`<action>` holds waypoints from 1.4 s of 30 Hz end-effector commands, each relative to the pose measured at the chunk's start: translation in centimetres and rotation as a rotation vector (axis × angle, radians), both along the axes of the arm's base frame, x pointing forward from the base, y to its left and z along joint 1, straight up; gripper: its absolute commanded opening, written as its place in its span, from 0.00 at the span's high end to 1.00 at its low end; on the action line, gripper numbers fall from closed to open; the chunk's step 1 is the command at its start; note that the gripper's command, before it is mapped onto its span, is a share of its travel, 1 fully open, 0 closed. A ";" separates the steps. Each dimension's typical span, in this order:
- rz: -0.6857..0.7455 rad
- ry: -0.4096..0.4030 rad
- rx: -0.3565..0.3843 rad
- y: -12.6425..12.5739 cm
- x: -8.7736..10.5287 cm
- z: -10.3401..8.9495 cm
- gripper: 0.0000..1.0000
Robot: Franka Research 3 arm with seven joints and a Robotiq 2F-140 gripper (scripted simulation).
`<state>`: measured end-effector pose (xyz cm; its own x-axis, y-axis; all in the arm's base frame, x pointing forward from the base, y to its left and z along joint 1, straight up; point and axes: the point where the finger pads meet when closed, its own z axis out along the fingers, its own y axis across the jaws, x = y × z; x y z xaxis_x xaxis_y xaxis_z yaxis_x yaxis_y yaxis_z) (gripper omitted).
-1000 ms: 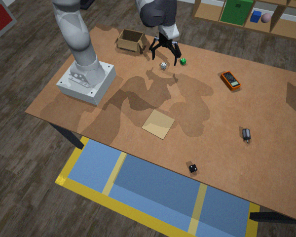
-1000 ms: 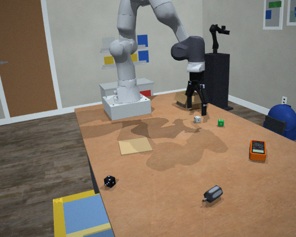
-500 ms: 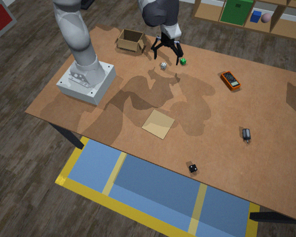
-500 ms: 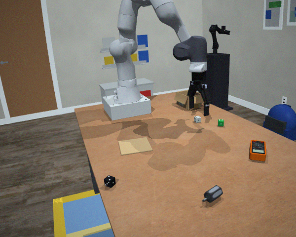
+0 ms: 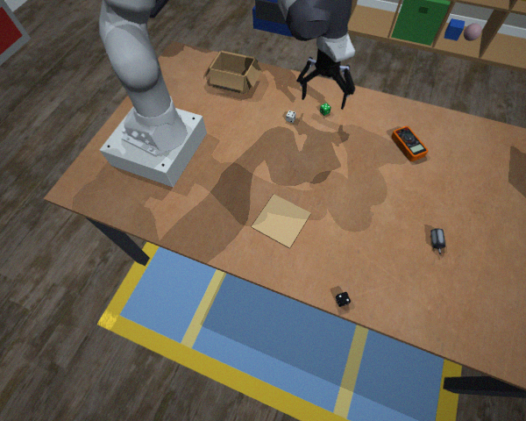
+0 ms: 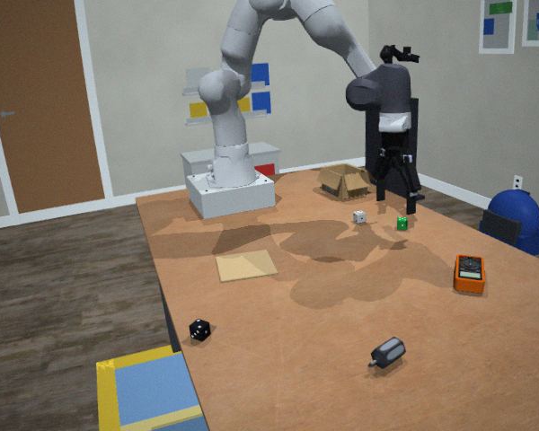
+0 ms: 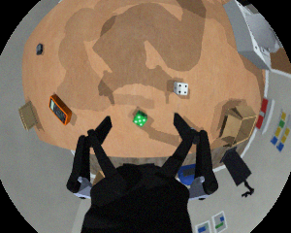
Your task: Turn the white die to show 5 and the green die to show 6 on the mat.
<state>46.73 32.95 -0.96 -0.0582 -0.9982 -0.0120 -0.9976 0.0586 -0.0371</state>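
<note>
Dice (image 5: pixel 290 116) (image 5: pixel 325 109) (image 5: pixel 342 299) (image 6: pixel 359 216) (image 6: pixel 402 224) (image 6: pixel 199 329) (image 7: pixel 180 88) (image 7: pixel 140 118) three, mat (image 5: pixel 281 221) (image 6: pixel 246 266) one, hand (image 5: pixel 324 97) (image 6: pixel 396 205) (image 7: pixel 142 119) one

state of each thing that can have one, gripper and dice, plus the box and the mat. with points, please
gripper (image 5: pixel 323 100) (image 6: pixel 396 205) (image 7: pixel 142 119): open, fingers wide apart, above the table, nothing held
white die (image 5: pixel 290 116) (image 6: pixel 358 216) (image 7: pixel 180 88): flat on the table, 4 on top, off the mat
green die (image 5: pixel 325 109) (image 6: pixel 402 224) (image 7: pixel 140 118): on the table, off the mat
black die (image 5: pixel 342 299) (image 6: pixel 199 329): on the table, 2 on top
cardboard box (image 5: pixel 227 80) (image 6: pixel 349 186) (image 7: pixel 229 127): open
mat (image 5: pixel 281 222) (image 6: pixel 245 267): lying flat, no die on it
</note>
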 end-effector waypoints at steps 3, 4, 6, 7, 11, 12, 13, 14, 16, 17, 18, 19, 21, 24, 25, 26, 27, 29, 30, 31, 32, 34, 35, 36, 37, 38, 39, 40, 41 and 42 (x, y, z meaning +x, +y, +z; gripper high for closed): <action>0.008 0.031 -0.016 0.9 1.3 -0.4 0.00; 0.008 0.031 -0.016 0.9 1.3 -0.4 0.00; 0.008 0.031 -0.016 1.0 1.4 -0.4 0.00; 0.008 0.031 -0.016 1.1 1.5 -0.4 0.00; 0.008 0.031 -0.016 1.1 1.5 -0.4 0.00; 0.008 0.031 -0.016 1.1 1.5 -0.4 0.00; 0.008 0.031 -0.016 1.1 1.5 -0.4 0.00; 0.008 0.031 -0.016 1.1 1.5 -0.4 0.00; 0.008 0.031 -0.016 1.1 1.5 -0.4 0.00; 0.008 0.031 -0.016 1.1 1.5 -0.4 0.00; 0.008 0.031 -0.016 1.1 1.5 -0.4 0.00; 0.008 0.031 -0.016 1.1 1.5 -0.4 0.00; 0.008 0.031 -0.016 1.1 1.5 -0.4 0.00; 0.008 0.031 -0.016 1.1 1.5 -0.4 0.00; 0.008 0.031 -0.016 1.1 1.5 -0.4 0.00; 0.008 0.031 -0.016 1.1 1.5 -0.4 0.00; 0.008 0.031 -0.016 1.1 1.5 -0.4 0.00; 0.008 0.031 -0.016 1.1 1.5 -0.4 0.00; 0.008 0.031 -0.016 1.1 1.5 -0.4 0.00; 0.008 0.031 -0.016 1.1 1.5 -0.4 0.00; 0.008 0.031 -0.016 1.1 1.5 -0.4 0.00; 0.008 0.031 -0.016 1.1 1.5 -0.4 0.00; 0.008 0.031 -0.016 1.1 1.5 -0.4 0.00; 0.008 0.031 -0.016 1.1 1.5 -0.4 0.00; 0.008 0.031 -0.016 1.1 1.5 -0.4 0.00; 0.008 0.031 -0.016 1.1 1.5 -0.4 0.00; 0.008 0.031 -0.016 1.1 1.5 -0.4 0.00; 0.008 0.031 -0.016 1.1 1.5 -0.4 0.00; 0.008 0.031 -0.016 1.1 1.5 -0.4 0.00; 0.008 0.031 -0.016 1.1 1.5 -0.4 0.00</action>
